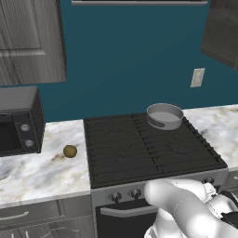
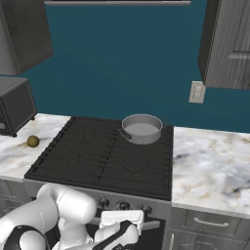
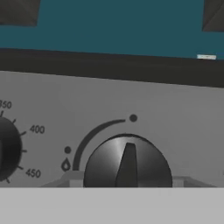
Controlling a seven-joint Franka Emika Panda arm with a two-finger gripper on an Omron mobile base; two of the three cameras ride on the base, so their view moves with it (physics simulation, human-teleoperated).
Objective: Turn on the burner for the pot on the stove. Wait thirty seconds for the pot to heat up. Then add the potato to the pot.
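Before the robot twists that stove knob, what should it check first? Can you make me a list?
1. Pot sits on the stove's back right grate: ok.
2. Burner knob is right in front of the hand camera: ok.
3. Knob's pointer stands straight up, not at the flame mark: ok.
4. End effector is around the knob: cannot tell.
5. Potato waits on the counter left of the stove: ok.

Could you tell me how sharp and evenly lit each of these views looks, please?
Left base view: flat, even light, the pot crisp, the potato casting no visible shadow. Right base view: equally even, no glare on the stove. Hand view: the knob close up, soft-edged, with a bright sheen.
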